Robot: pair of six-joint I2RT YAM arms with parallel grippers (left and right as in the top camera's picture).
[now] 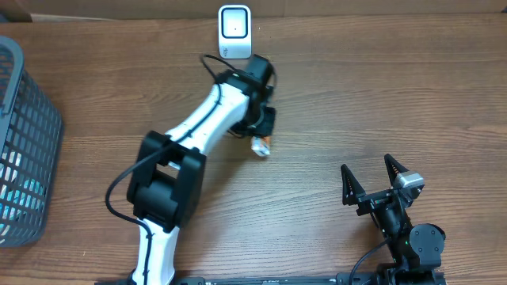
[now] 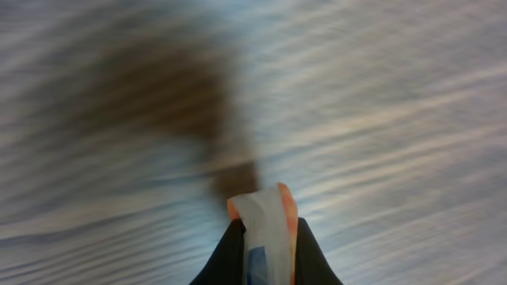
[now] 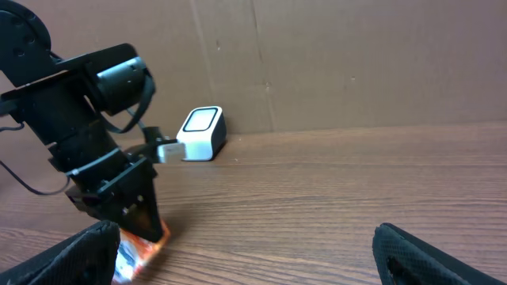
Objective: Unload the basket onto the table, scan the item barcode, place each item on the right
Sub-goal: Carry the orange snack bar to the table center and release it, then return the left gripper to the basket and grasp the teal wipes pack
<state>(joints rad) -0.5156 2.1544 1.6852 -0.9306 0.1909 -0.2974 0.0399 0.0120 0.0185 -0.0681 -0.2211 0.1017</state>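
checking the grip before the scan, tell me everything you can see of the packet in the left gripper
The packet is small, flat and thin: white with orange edges and a blue patch, like glossy film. The left gripper is shut on it, clamping both faces, with the packet's end poking out beyond. It is at or just above the wooden table, short of the white scanner. No barcode shows.

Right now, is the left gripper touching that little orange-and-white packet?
Touching. The left wrist view shows the left gripper clamped against both sides of the packet, with no gap on either side.
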